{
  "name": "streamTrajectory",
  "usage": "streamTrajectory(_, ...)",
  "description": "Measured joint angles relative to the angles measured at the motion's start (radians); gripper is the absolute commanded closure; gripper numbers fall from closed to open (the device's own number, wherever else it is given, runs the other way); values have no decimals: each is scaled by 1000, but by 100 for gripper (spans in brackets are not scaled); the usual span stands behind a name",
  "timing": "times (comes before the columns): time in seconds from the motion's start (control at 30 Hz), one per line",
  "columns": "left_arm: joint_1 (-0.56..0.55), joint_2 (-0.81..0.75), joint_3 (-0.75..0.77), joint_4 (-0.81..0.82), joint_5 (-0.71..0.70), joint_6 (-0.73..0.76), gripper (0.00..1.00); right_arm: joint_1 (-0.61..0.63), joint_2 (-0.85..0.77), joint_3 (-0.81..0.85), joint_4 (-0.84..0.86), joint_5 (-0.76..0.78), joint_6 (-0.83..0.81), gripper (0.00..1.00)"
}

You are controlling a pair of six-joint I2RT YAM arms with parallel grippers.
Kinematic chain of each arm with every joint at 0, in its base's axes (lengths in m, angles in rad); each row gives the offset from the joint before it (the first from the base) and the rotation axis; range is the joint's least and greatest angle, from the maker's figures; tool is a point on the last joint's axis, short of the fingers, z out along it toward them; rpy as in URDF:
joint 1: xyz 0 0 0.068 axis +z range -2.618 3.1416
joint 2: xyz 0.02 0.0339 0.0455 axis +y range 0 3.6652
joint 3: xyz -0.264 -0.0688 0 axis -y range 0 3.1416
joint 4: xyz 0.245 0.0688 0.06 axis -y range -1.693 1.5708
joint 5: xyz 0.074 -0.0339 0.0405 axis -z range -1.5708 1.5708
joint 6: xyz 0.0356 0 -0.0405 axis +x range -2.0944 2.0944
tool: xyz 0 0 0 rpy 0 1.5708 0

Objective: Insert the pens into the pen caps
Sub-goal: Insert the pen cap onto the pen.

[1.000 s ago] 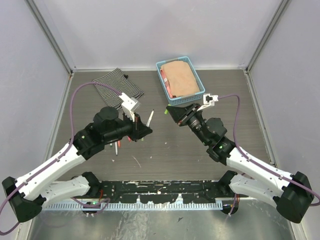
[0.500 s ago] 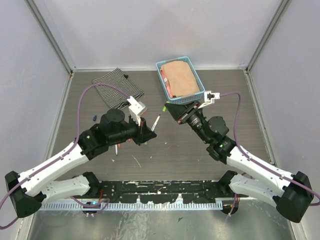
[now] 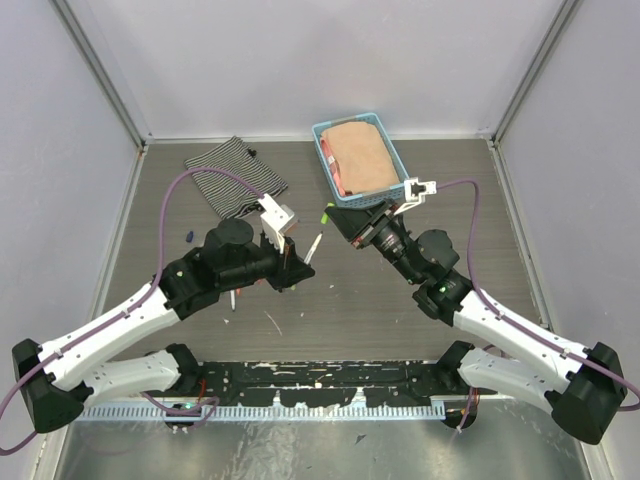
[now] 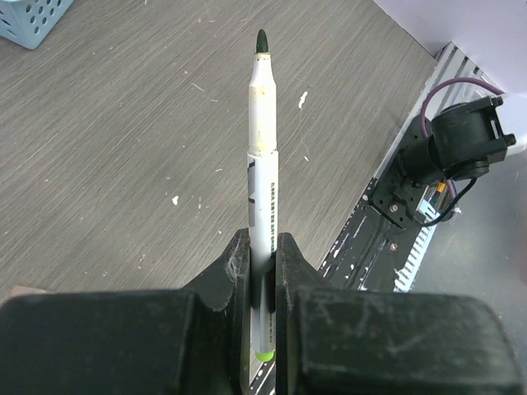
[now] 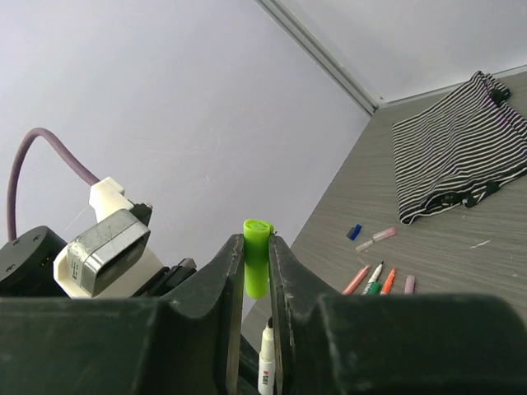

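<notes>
Walls (image 3: 300, 60) close the table (image 3: 340, 310) on the left, back and right, and the black rail (image 3: 320, 380) that carries my bases runs along the near edge; the widest bare room lies between that rail and my two wrists. My left gripper (image 4: 263, 247) is clamped on one white pen (image 4: 263, 164), gripped low on its barrel, with the dark green tip pointing out over the wood. My right gripper (image 5: 256, 247) pinches one green cap (image 5: 256, 267) between its fingers, with its closed end up past the fingertips. From above, pen and cap are off the table near the middle, close to each other but apart. In the right wrist view I count three loose pens (image 5: 373, 278) side by side on the table, one lilac cap (image 5: 409, 284) just beside them, one blue cap (image 5: 354, 231) farther back and one short pink piece (image 5: 376, 239), pen or cap I cannot tell. A blue basket (image 3: 375, 196) with a tan cloth (image 3: 360, 155) in it stands right behind my right gripper. A striped cloth (image 3: 235, 172) lies at the back left. From above, my left forearm covers most of the loose pens.
</notes>
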Motion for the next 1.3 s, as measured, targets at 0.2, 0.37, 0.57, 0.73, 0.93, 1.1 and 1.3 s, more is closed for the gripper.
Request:
streamTrajectory(0.2, 0, 0, 0, 0, -8, 0, 100, 0, -1, 3, -35, -6, -14, 100)
streamTrajectory(0.37, 0, 0, 0, 1, -14, 0, 100, 0, -3, 3, -60, -5, -27, 100)
streamTrajectory(0.57, 0, 1, 0, 2, -16, 3, 100, 0, -3, 3, -77, -5, -34, 100)
streamTrajectory(0.73, -1, 3, 0, 3, -19, 4, 100, 0, -10, 4, -86, -6, -35, 100)
streamTrajectory(0.93, -1, 10, 0, 3, -19, 4, 100, 0, -12, 4, -86, -13, -35, 100)
streamTrajectory(1.1, -1, 15, 0, 3, -19, 4, 100, 0, -12, 4, -86, -18, -37, 100)
streamTrajectory(1.3, -1, 15, 0, 4, -20, 4, 100, 0, -12, 5, -93, -22, -38, 100)
